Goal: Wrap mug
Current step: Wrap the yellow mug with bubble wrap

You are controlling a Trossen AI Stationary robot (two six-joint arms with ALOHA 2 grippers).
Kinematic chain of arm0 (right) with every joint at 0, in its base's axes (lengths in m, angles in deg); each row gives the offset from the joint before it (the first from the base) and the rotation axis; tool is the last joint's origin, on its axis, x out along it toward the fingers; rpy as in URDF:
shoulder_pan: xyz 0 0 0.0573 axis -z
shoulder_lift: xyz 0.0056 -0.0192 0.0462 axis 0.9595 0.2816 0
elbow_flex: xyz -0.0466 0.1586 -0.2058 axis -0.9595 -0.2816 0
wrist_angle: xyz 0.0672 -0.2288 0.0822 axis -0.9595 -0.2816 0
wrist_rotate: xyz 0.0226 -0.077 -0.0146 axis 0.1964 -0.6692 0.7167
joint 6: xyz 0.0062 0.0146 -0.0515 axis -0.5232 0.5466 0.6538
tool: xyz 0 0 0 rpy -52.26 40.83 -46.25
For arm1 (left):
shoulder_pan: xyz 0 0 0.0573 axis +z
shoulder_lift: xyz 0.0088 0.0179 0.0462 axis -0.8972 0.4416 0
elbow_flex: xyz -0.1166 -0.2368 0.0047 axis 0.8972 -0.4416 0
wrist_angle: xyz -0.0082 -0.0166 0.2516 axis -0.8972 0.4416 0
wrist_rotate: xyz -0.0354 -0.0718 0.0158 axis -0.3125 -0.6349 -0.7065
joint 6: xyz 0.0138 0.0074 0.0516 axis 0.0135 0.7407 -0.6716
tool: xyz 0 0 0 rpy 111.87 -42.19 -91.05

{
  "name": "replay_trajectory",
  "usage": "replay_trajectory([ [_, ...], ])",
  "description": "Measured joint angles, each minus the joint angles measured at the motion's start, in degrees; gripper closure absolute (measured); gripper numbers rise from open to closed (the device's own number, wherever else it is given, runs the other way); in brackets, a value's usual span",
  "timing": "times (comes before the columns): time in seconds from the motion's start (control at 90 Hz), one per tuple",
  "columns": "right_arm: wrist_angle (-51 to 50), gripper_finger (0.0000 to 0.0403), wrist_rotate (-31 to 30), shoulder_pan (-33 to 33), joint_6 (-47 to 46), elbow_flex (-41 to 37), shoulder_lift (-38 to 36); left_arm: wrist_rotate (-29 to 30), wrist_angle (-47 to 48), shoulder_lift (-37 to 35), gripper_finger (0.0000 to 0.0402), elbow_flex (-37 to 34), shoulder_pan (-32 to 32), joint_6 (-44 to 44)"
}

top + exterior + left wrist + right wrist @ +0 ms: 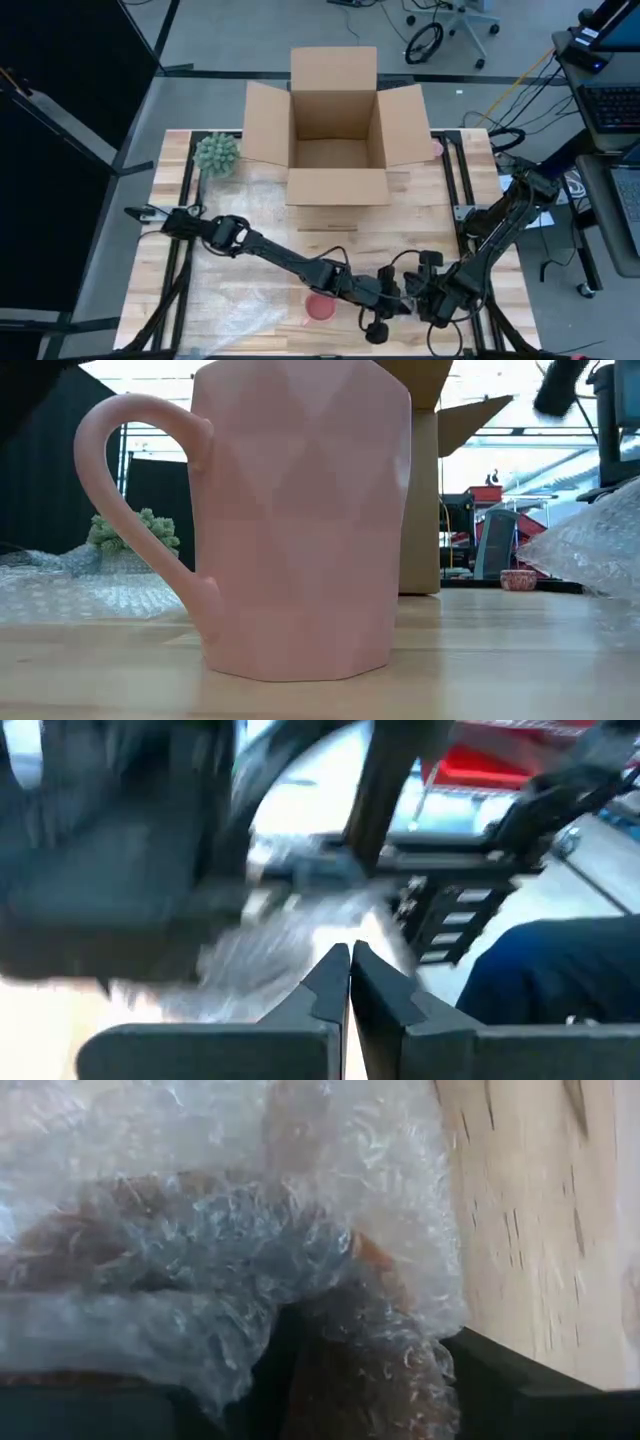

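Pink mug (321, 306) stands upright at bottom centre of the high view, uncovered, bubble wrap (235, 305) spread at its left. Left gripper (349, 982) sits just right of the mug, fingers pressed together on a thin edge of wrap. Right gripper (432, 290), lower right, has wrap bunched between its fingers. Likely best: draw the sheet taut over the mug, keep both pinches firm, don't tip it.

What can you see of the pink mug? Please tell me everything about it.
The mug is pale pink, matte like ceramic, with faceted sides in a diamond pattern and one loop handle. It stands upright on the wooden table, near the front edge, and looks whole. From above it shows as a pink circle beside the left arm. No wrap covers it yet; bubble wrap lies on both sides of it. Whether anything else touches it cannot be told.
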Motion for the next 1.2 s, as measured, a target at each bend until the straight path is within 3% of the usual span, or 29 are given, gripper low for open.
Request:
replay_trajectory([
  [0.144,0.0,0.0222,-1.0,0.1,0.0,0.0,0.0,-1.3,-7.4,1.3,0.0402,0.0,0.2,0.6],
  [0.744,0.3,0.0222,-0.9,0.3,0.3,-0.2,0.1,-0.8,-4.6,5.1,0.0401,0.3,3.7,0.8],
  [0.989,-0.8,0.0222,6.2,1.3,-2.2,-0.1,-1.7,-1.1,-4.6,5.2,0.0401,0.2,3.7,0.7],
  [1.2,-1.6,0.0222,6.7,1.2,-4.3,-0.1,-8.5,-1.1,-4.4,5.2,0.0401,0.2,3.7,0.6],
])
